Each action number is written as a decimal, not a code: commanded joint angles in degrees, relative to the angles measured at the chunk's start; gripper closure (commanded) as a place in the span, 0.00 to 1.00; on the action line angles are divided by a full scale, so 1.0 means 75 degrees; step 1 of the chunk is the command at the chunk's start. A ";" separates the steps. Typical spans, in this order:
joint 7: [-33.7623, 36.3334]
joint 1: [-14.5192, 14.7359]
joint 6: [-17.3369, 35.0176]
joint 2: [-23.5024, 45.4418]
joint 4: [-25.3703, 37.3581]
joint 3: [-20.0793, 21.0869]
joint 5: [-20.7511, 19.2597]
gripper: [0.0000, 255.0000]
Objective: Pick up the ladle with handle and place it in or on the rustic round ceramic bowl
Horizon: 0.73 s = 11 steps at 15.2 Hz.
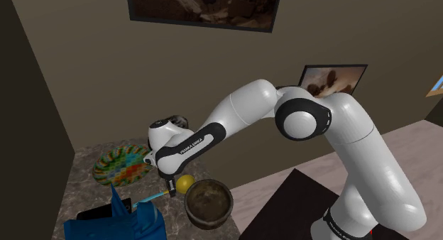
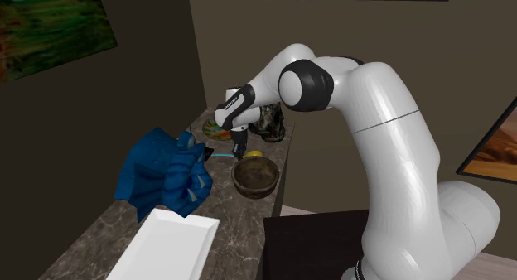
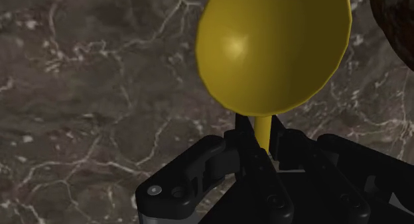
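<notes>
Found hand (image 3: 262, 140) closed narrow on the thin yellow neck of the ladle (image 3: 272, 50), a finger pressed to either side just behind the cup. Logged as a hold, not a hover.

Noted round yellow cup jutting straight out past the fingertips, over the dark veined bench (image 3: 99, 90). Could not tell whether resting on the stone or just clear of it.

Traced the long axis in the shoulder view: cup nearest the bowl (image 1: 210, 203), neck through the hand, then a pale blue handle (image 1: 150, 199) trailing away from the bowl toward a crumpled blue heap (image 1: 117, 221). Cup end on the bowl side, handle end on the far side.

Checked the same axis in the wrist view: bowl's dark brown rim off to one side of the cup, close by but apart, a strip of bench between. Judged axis aimed past the bowl's rim, not at its middle.

Recorded bowl as brown, rough-surfaced, upright, empty.

Noted a striped, many-coloured plate (image 1: 122, 165) beyond the hand from the bowl, well apart from the bowl. Noted a white tray (image 2: 166, 245) past the blue heap, farther from the bowl again.

Judged coming move: lift, then a short sideways carry to bring the cup over the rim. Judged main risks: handle brushing the blue heap during the swing, and handle overhanging the rim enough to tip the ladle out on release.
</notes>
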 commanded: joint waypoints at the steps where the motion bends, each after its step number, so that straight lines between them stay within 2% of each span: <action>1: -0.0001 0.0001 0.0003 0.0004 -0.0002 0.0001 -0.0001 1.00; 11: 0.0004 -0.0042 -0.0525 -0.0659 -0.0136 0.0052 0.0051 1.00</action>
